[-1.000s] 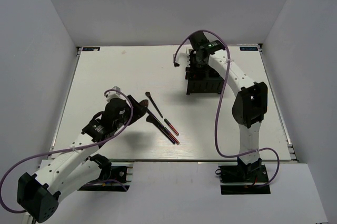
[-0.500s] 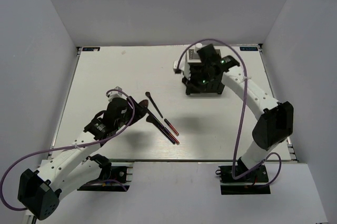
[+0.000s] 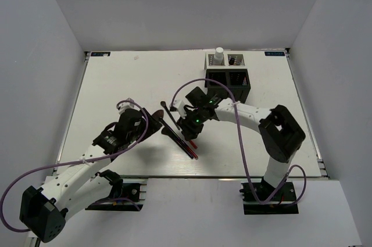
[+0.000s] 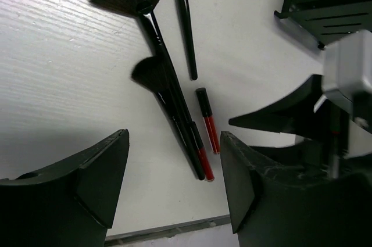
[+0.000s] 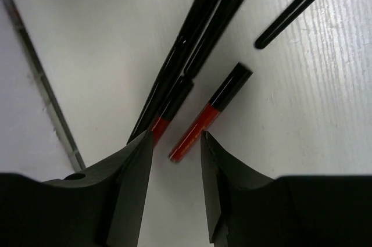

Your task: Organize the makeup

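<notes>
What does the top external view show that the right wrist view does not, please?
Only the top external view shows the black mesh organizer, the white-capped bottle in it, and the left gripper. Both views show the right gripper open over the red-and-black pencil. Both show the black brushes lying beside it.

Built of white links and black joint housings, both left arm (image 3: 70, 177) and right arm (image 3: 247, 111). Draped with loose purple cable (image 3: 240, 148). Bolted onto black base plates (image 3: 270, 197). Lit by small green LED (image 3: 197, 120) near right wrist. Tipped with matte black wedge fingers (image 4: 96, 180) on left pincer (image 4: 174, 136) and right pincer (image 5: 175, 135).
</notes>
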Controlling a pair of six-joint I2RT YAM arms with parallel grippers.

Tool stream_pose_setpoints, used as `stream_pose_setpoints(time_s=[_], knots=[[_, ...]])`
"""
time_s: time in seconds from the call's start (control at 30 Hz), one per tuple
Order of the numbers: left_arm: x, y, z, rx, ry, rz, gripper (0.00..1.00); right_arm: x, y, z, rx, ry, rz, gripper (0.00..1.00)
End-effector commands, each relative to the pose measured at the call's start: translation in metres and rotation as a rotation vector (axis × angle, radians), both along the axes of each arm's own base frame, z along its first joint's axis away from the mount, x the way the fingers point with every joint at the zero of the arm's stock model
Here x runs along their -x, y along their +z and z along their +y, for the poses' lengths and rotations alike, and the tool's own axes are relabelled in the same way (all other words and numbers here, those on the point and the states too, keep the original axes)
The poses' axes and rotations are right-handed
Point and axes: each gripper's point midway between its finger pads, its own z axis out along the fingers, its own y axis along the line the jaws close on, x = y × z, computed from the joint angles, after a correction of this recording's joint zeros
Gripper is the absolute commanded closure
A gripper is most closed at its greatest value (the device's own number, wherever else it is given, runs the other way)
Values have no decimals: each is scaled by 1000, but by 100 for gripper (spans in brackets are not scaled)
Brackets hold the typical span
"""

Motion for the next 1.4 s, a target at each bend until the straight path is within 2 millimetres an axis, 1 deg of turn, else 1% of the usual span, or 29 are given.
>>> stream_pose_setpoints(time_s=[0.0,0.13,0.33,0.4,0.57,0.7,0.8,0.87,0.9,0.93,0.97,1.0,1.03,1.1,1.17,1.2,1.23,1.27,1.3,1.33,1.37], knots=[[0,10,4,6,24,-12,26,-24,-7,21,17,-118,-64,55],[3,11,7,10,36,-10,26,-33,-20,22,67,-177,-84,53],[3,10,6,13,33,-8,26,-43,-36,18,128,-214,-153,55],[2,10,6,11,31,-5,26,-42,-43,15,152,-213,-161,56],[1,9,4,14,29,-5,27,-38,-53,13,185,-201,-196,59],[2,9,5,14,30,-7,27,-35,-51,15,188,-198,-210,59],[3,9,6,17,31,-9,27,-39,-54,9,215,-208,-230,60],[3,9,6,18,31,-10,27,-39,-60,4,241,-204,-236,60],[3,9,5,18,31,-11,27,-37,-63,1,251,-198,-232,63],[3,9,5,18,28,-13,27,-42,-66,-6,277,-209,-254,65],[2,11,5,20,28,-16,27,-43,-68,-8,288,-211,-263,67],[2,11,4,17,23,-18,27,-45,-70,-9,289,-214,-270,76],[1,10,3,17,19,-14,31,-46,-73,-14,301,-212,-278,82],[2,12,-1,15,-1,-19,35,-48,-72,-14,292,-201,-290,91],[1,11,-3,15,-14,-14,39,-49,-60,-7,232,-170,-255,95],[1,12,-4,14,-21,-16,40,-50,-54,-4,208,-161,-244,100],[1,12,-5,14,-26,-15,41,-56,-37,1,161,-155,-240,100],[1,11,-7,14,-33,-12,41,-52,-25,8,91,-116,-183,100],[1,12,-7,15,-35,-14,41,-51,-12,13,46,-79,-176,100],[1,13,-9,22,-41,-16,42,-50,20,21,-69,-44,-140,100],[1,12,-9,23,-44,-14,42,-55,40,21,-138,-27,-126,100]])
